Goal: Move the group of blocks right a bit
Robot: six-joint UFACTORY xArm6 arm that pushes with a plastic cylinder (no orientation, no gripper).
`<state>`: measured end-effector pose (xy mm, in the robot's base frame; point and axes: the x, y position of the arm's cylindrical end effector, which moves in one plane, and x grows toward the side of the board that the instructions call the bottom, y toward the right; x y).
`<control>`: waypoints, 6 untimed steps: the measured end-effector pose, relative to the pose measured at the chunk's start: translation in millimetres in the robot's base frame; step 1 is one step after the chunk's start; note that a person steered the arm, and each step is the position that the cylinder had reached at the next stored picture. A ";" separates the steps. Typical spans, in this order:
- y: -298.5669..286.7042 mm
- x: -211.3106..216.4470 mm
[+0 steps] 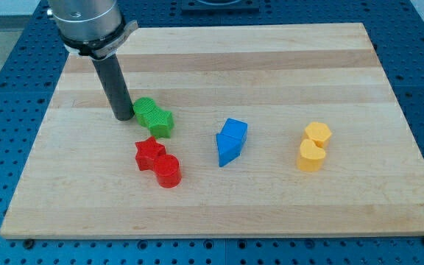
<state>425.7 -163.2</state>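
looking for brands, labels or writing turns up nothing legible on the board or the blocks. standing on the wooden board (271,59) are four small clusters of blocks. toward the view's left sits a green pair: a green round block (145,107) touching a green star-shaped block (158,121), the round one slightly nearer the view's top left. just below them lies a red pair, a red star-shaped block (149,153) touching a red cylinder (169,172) that sits toward the view's bottom right of it. near the middle of the board are two blue blocks (231,140), angular in shape, pressed together so that their outlines are hard to separate. well apart, toward the view's right, is a yellow pair: a yellow block with flat sides (317,134) nearer the top and a yellow block with a rounded, heart-like top (311,155) touching it below.

the arm ends in a plain dark rod with no pincer on it, so it has nothing to release, clench or grasp. my tip (123,118) rests on the board just beside the green round block, on its left side in the view; whether it actually touches the block cannot be told. the rod rises to a grey metal collar (88,22) at the view's top left. around the board lies a blue perforated table (6,96).
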 end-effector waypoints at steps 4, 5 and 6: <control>-1.1 98.8; 47.9 86.9; 54.3 85.2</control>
<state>510.9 -108.9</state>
